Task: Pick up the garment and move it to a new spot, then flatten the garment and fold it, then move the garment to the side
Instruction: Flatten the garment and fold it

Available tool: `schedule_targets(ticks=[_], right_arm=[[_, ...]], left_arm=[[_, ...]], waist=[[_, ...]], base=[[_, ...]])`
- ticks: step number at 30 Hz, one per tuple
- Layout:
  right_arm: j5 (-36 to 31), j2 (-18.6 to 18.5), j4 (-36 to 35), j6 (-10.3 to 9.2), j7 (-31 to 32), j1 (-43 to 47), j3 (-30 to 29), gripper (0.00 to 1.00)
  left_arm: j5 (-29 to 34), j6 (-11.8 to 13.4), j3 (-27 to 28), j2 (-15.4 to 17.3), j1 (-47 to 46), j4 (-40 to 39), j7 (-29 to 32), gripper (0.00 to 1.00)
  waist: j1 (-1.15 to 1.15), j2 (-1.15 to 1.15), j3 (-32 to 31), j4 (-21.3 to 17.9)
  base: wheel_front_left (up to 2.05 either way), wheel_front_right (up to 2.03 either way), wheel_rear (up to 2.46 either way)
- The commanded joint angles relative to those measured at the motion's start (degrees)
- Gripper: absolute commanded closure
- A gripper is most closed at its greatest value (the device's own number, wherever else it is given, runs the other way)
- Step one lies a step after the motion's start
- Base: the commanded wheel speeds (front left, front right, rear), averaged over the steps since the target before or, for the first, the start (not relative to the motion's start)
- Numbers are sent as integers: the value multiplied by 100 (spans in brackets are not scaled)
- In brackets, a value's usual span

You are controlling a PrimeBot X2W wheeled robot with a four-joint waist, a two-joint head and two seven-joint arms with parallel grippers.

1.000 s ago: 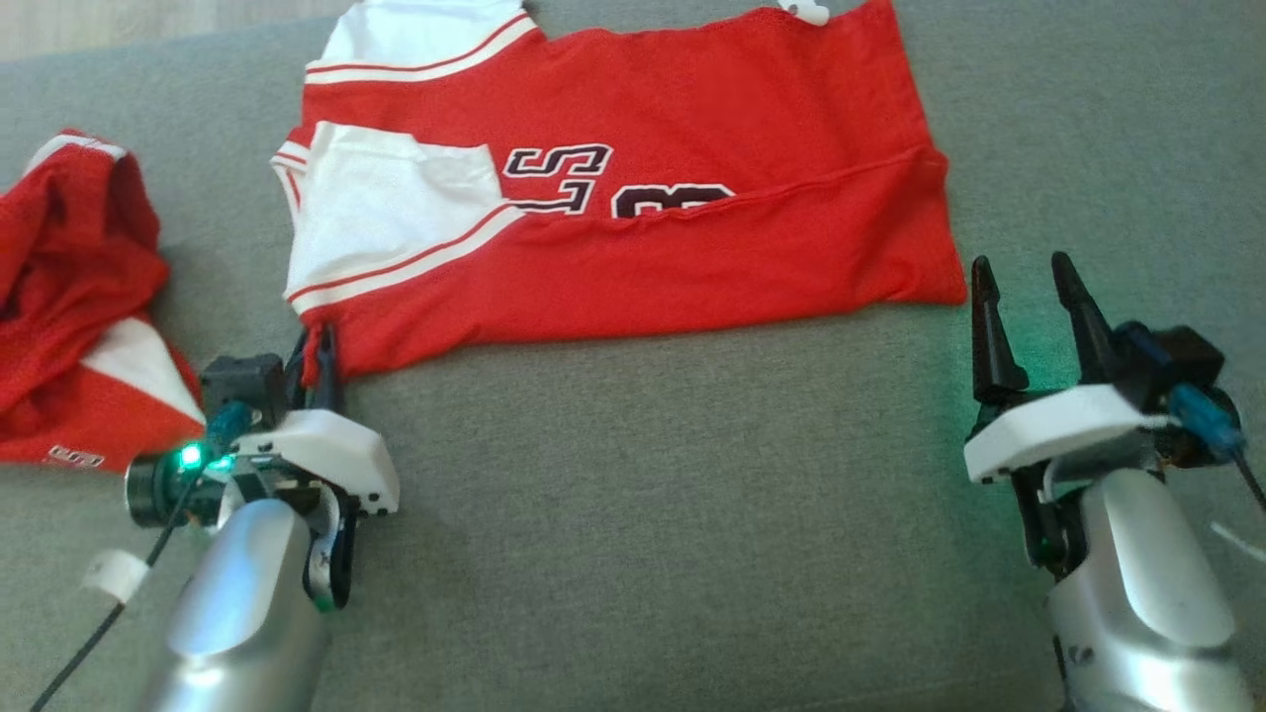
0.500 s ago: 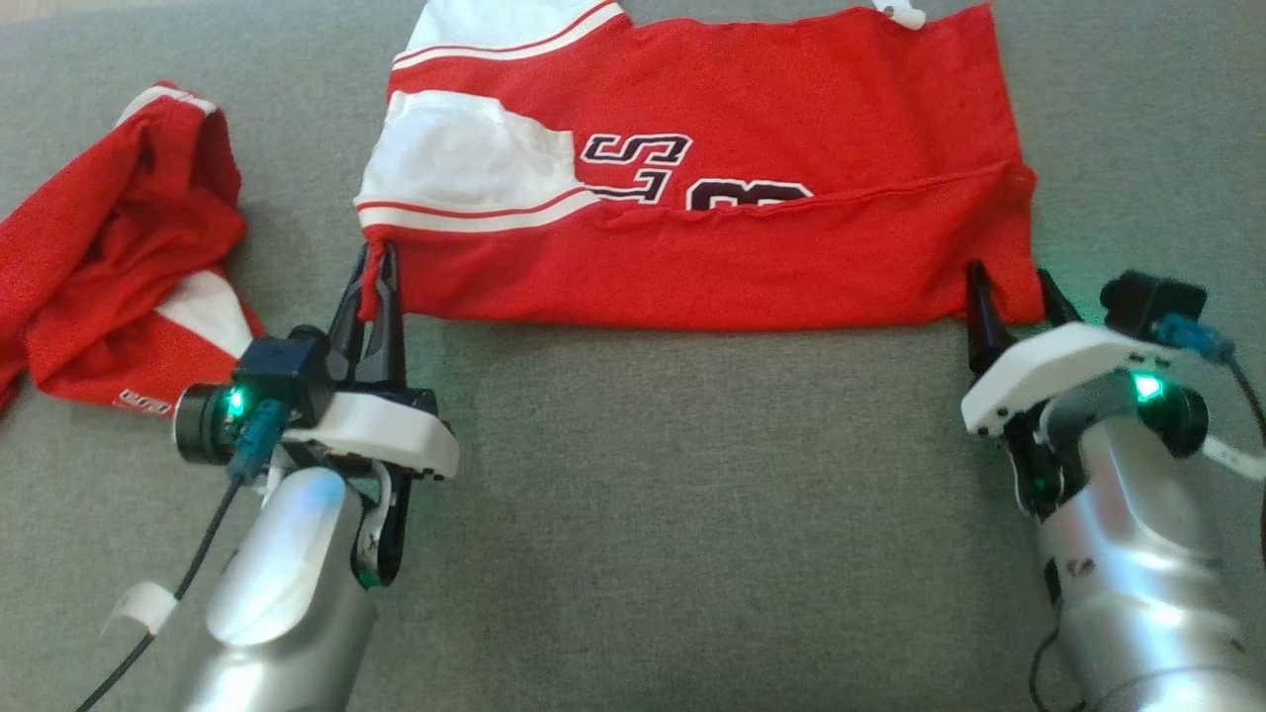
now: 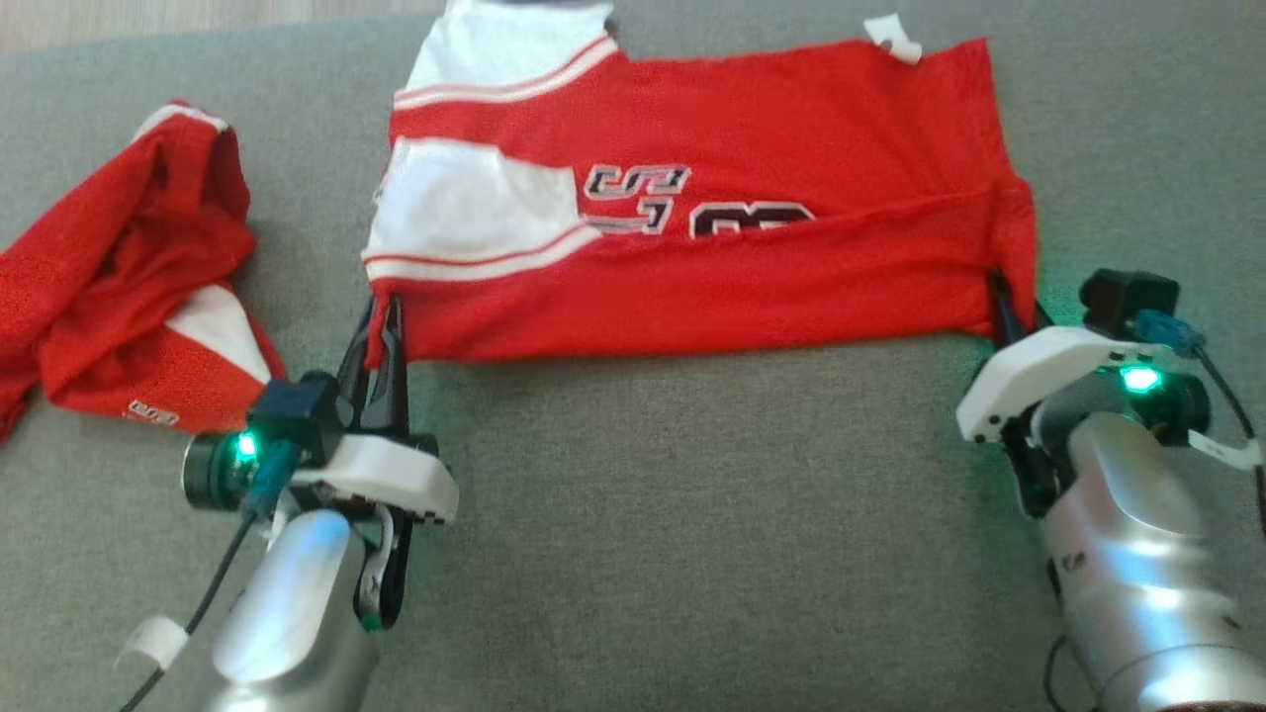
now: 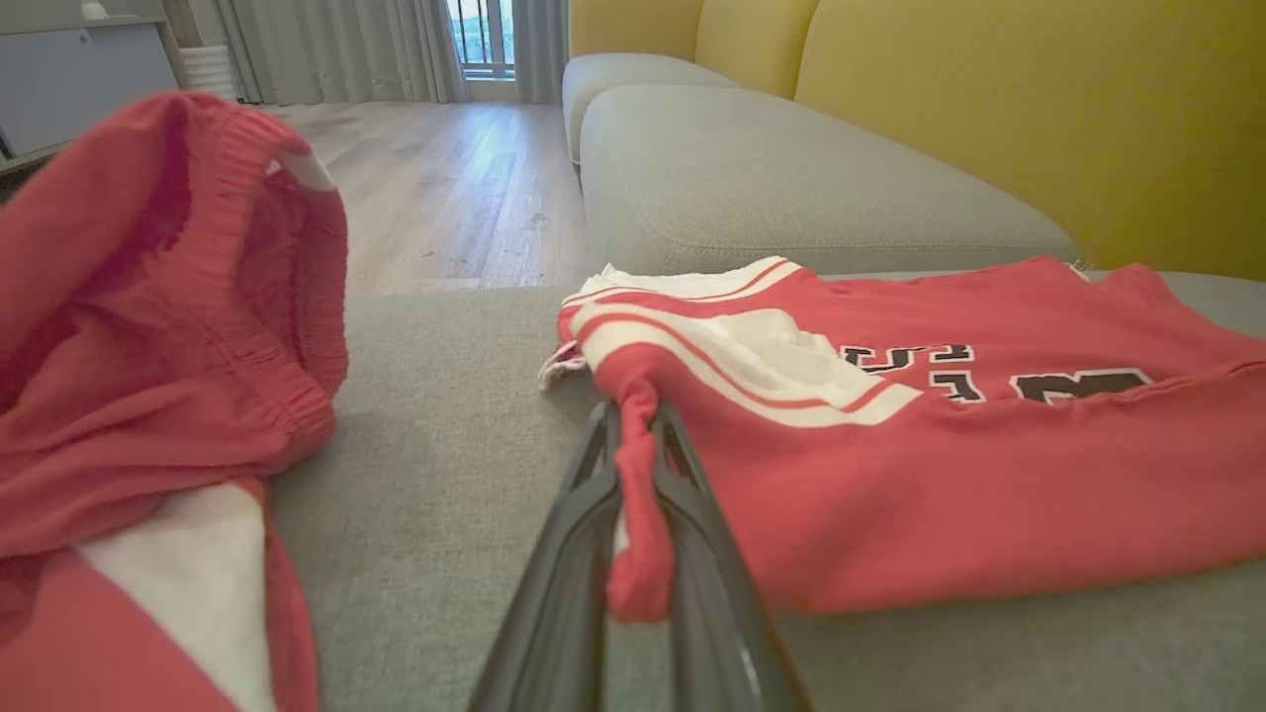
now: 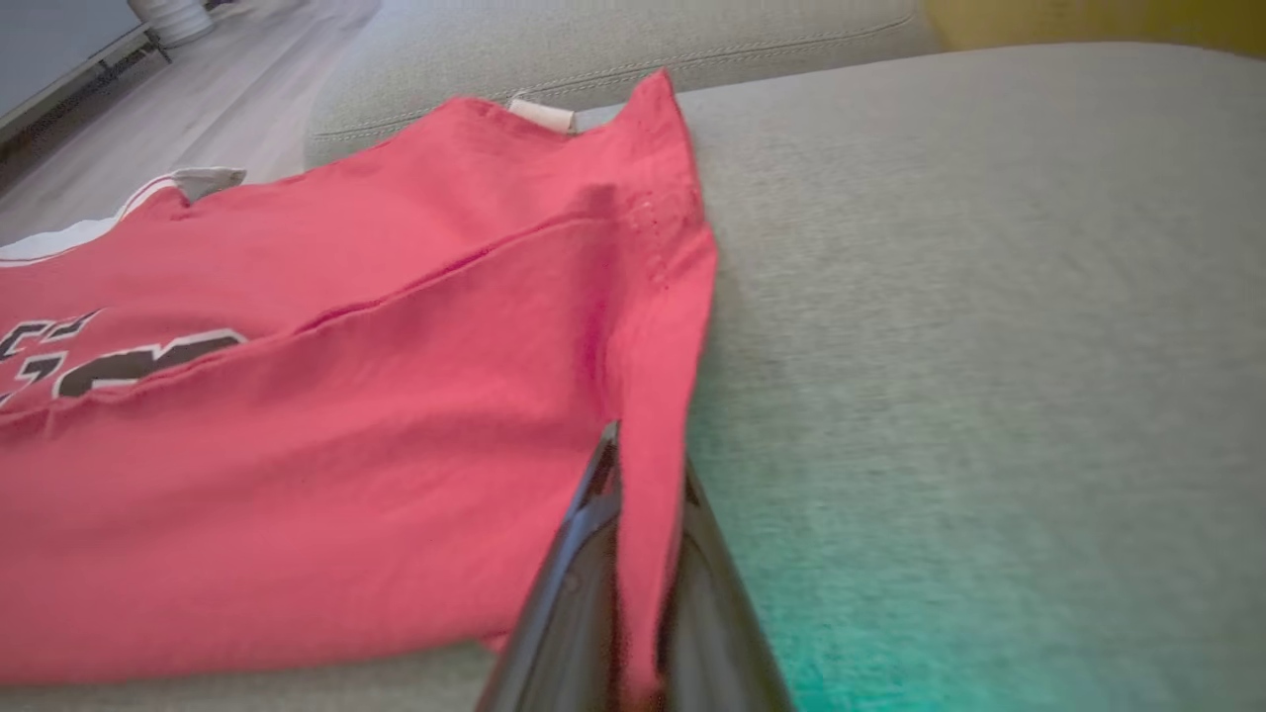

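Head view looks down on a grey sofa cushion (image 3: 692, 514) that takes up nearly the whole frame, with a sliver of pale wooden floor (image 3: 148, 20) along the upper left edge. From the left wrist view the room opens out: the floor runs back to grey curtains (image 4: 336, 49) and a window (image 4: 480, 35), and a yellow backrest (image 4: 989, 119) rises at the upper right behind more grey seating. The red garment (image 3: 791, 267) lies in the upper centre of the head view, long axis running left to right across the frame. Its white, red-striped end points to frame left and its plain red end to frame right, where a small white label (image 3: 893, 38) sticks out at the top corner. A folded-over red layer covers the lower part of the dark lettering. The left gripper (image 3: 384, 321) is clamped on the lower left corner, cloth bunched between its dark fingers (image 4: 574, 554). The right gripper (image 3: 1011, 307) is pinched on the lower right corner, which rests on the cushion. A second red and white garment (image 3: 119, 287) lies crumpled at centre left, apart from the first.
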Motion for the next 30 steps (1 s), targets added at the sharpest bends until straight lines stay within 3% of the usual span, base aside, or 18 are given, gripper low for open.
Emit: schedule_targets(ticks=[1,8,18,26,27,28,30], right_arm=[[-61,-67,-111,-4,-57,56,31,100],[-75,-502,-440,-4,274,386,70,100],[783,-864,-1655,-4,1495,1504,480,100],[945,-856,-2729,-4,2136,2359,276,100],[899,-844,-2873,-4,2147,2436,194,74],[849,-813,-3007,-4,2150,2503,105,0],[808,-696,-3258,-4,2174,2582,-50,0]], left_arm=[[-37,28,180,165,-47,-128,-10,100],[-139,-19,61,155,332,-44,134,100],[-200,-65,-276,45,956,-241,489,100],[-165,-22,-500,65,1276,-475,805,100],[-154,-6,-520,65,1287,-489,834,100],[-148,8,-536,63,1290,-506,858,95],[-150,-19,-580,59,1281,-546,896,33]], waist=[[0,0,-111,-58],[0,0,-503,-182],[0,0,-904,-209],[0,0,-958,-213],[0,0,-955,-213],[0,0,-950,-213],[0,0,-934,-221]], base=[[0,0,0],[0,0,0],[0,0,0],[0,0,0],[0,0,0],[0,0,0],[0,0,0]])
